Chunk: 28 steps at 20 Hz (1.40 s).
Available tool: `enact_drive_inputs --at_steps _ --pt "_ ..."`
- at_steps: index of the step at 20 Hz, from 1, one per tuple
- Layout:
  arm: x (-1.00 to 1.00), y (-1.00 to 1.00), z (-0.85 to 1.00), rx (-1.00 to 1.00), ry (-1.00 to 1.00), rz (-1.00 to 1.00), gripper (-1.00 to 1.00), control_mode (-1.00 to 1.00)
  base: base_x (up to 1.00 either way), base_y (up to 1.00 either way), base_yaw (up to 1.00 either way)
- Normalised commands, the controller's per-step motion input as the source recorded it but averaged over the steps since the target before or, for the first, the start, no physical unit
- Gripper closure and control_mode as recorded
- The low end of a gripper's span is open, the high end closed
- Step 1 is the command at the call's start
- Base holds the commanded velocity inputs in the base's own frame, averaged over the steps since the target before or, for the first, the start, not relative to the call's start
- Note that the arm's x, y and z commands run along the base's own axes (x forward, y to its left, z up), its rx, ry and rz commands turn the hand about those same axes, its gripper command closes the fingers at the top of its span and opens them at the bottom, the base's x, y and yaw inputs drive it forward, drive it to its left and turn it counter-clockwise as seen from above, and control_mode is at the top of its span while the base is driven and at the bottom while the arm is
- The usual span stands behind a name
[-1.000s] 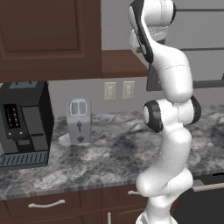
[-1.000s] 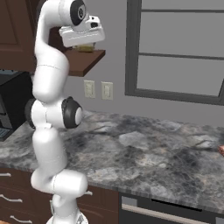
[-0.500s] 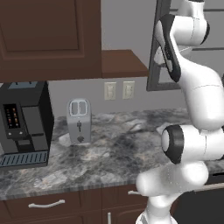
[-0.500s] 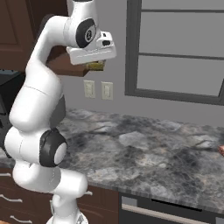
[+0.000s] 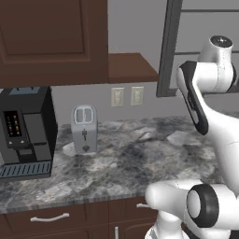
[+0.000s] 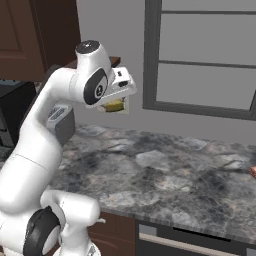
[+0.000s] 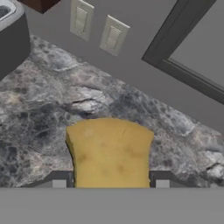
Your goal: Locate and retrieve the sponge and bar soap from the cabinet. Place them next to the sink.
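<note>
Gripper (image 6: 116, 105) is pinching the sponge (image 7: 110, 151) by its two long sides above the worktop (image 6: 165, 175), a likely light, squashy block needing gentle pressure.

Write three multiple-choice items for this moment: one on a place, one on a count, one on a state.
1. Where does the toaster stand?
A. On the counter, right of the coffee machine
B. Inside the cabinet
C. On the window sill

2. How many wall outlets sit side by side above the counter?
A. One
B. Two
C. Four

3. What is the claw doing?
A. Hanging open and empty
B. Gripping a red bar
C. Gripping the yellow sponge

Answers: 1 A, the left base view shows it on the stone beside the black machine. 2 B, two pale plates show on the wall. 3 C, the hand view shows the sponge between both fingertips.
</note>
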Motion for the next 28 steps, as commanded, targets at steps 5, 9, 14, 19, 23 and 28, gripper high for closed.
enact_drive_inputs --at_steps 5,9,14,19,23,28 --pt "-0.07 -0.03 -0.13 -0.02 -0.01 0.01 1.0 -1.0 0.0 0.0 0.0" --pt "-0.08 -0.17 -0.05 0.0 0.0 -0.04 1.0 -1.0 0.0 0.0 0.0" --pt "-0.01 -0.09 -0.05 0.0 0.0 -0.02 1.0 1.0 0.05 -0.58 -0.02" --pt "0.0 0.0 0.0 0.0 0.0 0.0 1.0 1.0 0.06 -0.82 -0.03" --pt "0.0 0.0 0.0 0.0 0.0 0.0 1.0 1.0 0.12 -0.82 -0.02" --pt "0.0 0.0 0.0 0.0 0.0 0.0 1.0 1.0 0.22 -0.78 0.0"
